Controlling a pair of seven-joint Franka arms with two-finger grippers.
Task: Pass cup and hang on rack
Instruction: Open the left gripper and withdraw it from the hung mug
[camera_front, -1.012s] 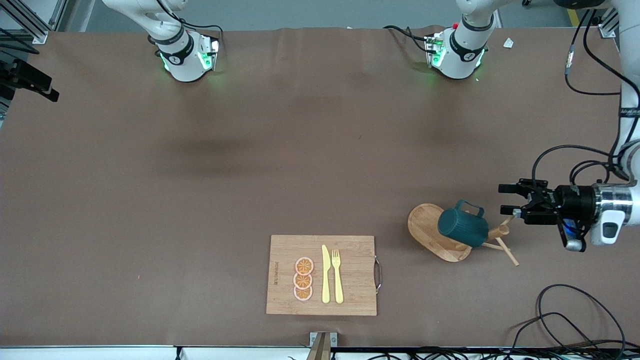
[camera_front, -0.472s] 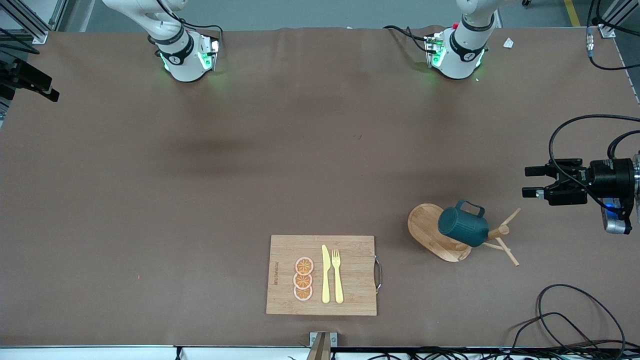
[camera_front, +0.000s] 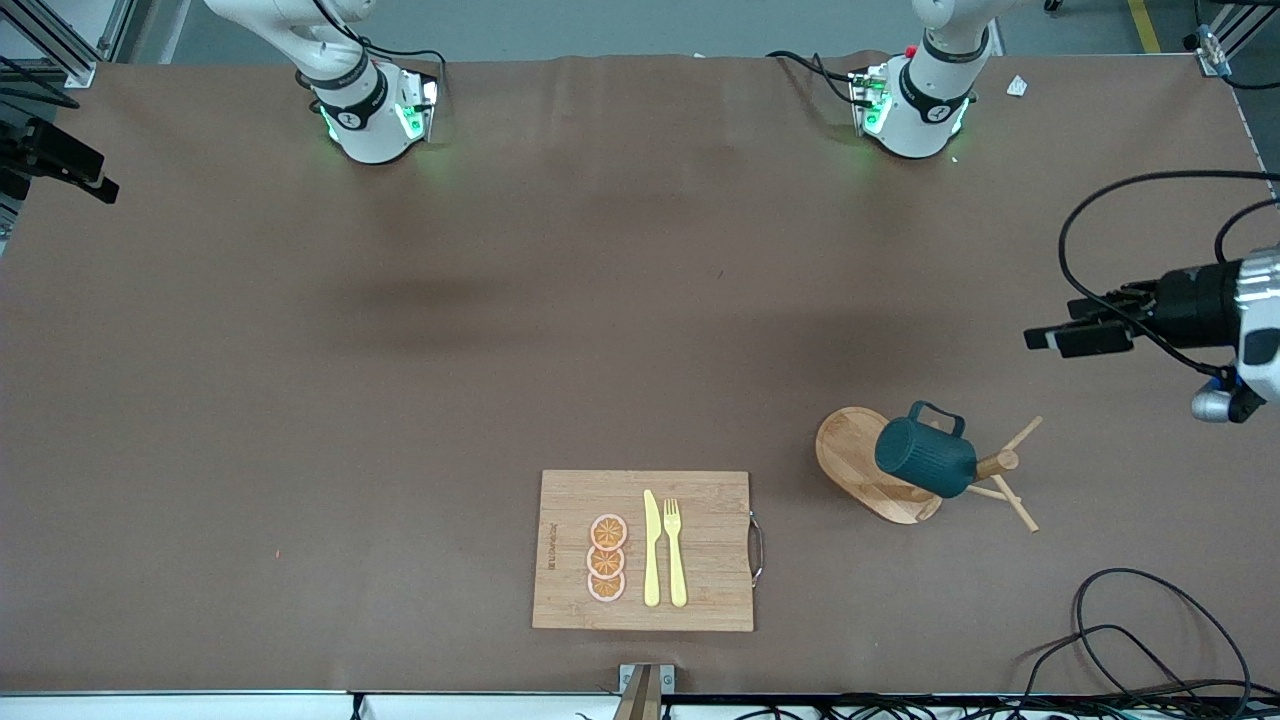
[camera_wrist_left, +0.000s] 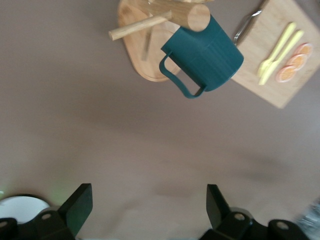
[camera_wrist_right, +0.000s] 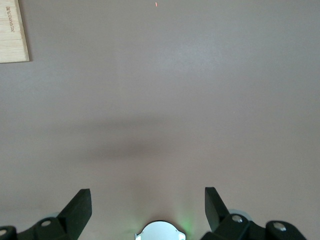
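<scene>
The dark teal cup (camera_front: 925, 457) hangs with its mouth over a peg of the bamboo rack (camera_front: 850, 460), which stands toward the left arm's end of the table. In the left wrist view the cup (camera_wrist_left: 205, 55) and the rack (camera_wrist_left: 142, 50) lie well away from the fingers. My left gripper (camera_front: 1040, 338) hovers open and empty over bare table near that end's edge, apart from the rack. Its jaws (camera_wrist_left: 148, 195) stand wide with only tabletop between them. My right gripper (camera_wrist_right: 147, 197) is open over bare table above its own base, at the far left edge of the front view.
A bamboo cutting board (camera_front: 700, 550) with a yellow knife, a yellow fork and orange slices lies near the table's front edge; part of the cutting board (camera_wrist_left: 260, 82) shows beside the cup, and a corner of it (camera_wrist_right: 12, 30) shows too. Loose cables (camera_front: 1150, 620) lie at the left arm's end.
My left gripper has drawn back from the rack toward the table's end and turned. The cup stays on its peg. The right arm has not moved.
</scene>
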